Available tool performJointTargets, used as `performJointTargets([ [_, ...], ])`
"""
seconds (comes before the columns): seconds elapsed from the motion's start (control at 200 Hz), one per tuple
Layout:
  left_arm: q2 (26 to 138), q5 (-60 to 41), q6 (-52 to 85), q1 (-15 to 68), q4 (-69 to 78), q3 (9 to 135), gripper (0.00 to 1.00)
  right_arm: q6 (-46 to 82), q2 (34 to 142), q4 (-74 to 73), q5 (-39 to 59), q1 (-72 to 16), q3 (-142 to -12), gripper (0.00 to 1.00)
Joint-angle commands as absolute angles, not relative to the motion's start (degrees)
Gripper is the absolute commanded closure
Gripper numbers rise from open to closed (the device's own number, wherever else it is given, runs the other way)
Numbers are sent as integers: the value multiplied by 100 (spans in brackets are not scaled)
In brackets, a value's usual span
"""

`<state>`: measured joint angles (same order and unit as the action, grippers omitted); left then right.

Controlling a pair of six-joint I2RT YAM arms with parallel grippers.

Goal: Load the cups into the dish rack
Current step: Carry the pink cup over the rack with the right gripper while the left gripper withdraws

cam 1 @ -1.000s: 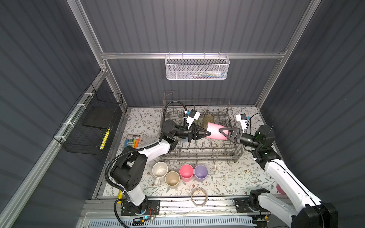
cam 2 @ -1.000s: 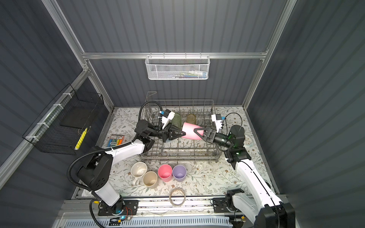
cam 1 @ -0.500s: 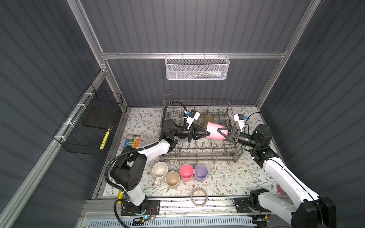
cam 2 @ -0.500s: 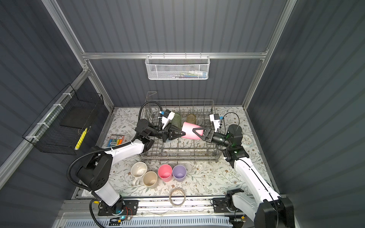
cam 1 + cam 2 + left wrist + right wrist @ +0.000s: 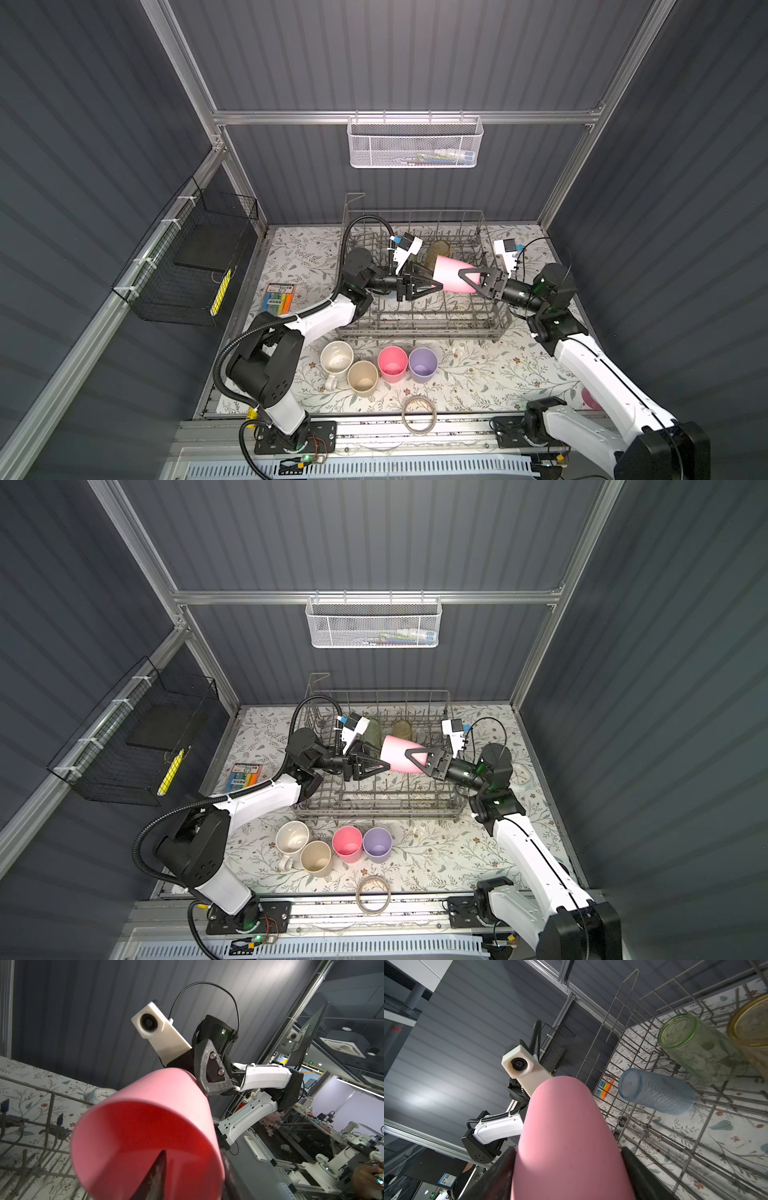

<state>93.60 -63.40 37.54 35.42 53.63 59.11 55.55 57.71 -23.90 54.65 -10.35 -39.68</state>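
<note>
A pink cup (image 5: 451, 274) (image 5: 566, 1136) lies sideways in the air over the grey wire dish rack (image 5: 419, 328). My right gripper (image 5: 463, 277) (image 5: 568, 1167) is shut on its body. My left gripper (image 5: 430, 286) (image 5: 193, 1167) is open at the cup's mouth, one finger inside and one outside the rim (image 5: 216, 1136). In the rack lie a green tumbler (image 5: 695, 1047), a blue tumbler (image 5: 656, 1091) and an amber tumbler (image 5: 751, 1032). In front of the rack stand a white mug (image 5: 336, 357), a beige cup (image 5: 362, 376), a second pink cup (image 5: 392, 362) and a lilac cup (image 5: 422, 362).
A tape ring (image 5: 419, 419) lies near the front edge. A pack of markers (image 5: 279, 298) lies left of the rack. A black wire basket (image 5: 195, 266) hangs on the left wall, a white mesh basket (image 5: 413, 143) on the back wall. A small round clock-like thing (image 5: 521, 779) sits right of the rack.
My left gripper's jaws have come apart off the pink cup's rim. The right gripper moved a little toward the cup and closed on its body. The cup has stayed over the rack.
</note>
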Motion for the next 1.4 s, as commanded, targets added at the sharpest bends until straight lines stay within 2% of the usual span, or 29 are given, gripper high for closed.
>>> performJointTargets([
  [0.0, 8992, -6144, 3130, 3541, 4676, 5851, 52, 5552, 5614, -2346, 5493, -860, -4140, 69],
  [0.22, 8451, -5612, 2134, 3542, 3295, 5779, 45, 4541, 5365, -602, 5252, -288, -4611, 69],
  [0.34, 8147, -5320, 1744, 3541, 2691, 5733, 44, 3441, 5442, 938, 4487, -263, -5291, 69],
  [0.635, 7509, -5006, 1224, 3542, 1768, 5666, 44, 2092, 6459, 3019, 2534, -420, -6862, 69],
  [0.941, 6853, -4647, 915, 3551, 1128, 5461, 44, 1402, 8037, 4117, 768, -905, -8477, 69],
  [1.396, 6835, -4731, 719, 3551, 984, 5287, 45, 998, 9715, 4889, -3, -1116, -9928, 69],
])
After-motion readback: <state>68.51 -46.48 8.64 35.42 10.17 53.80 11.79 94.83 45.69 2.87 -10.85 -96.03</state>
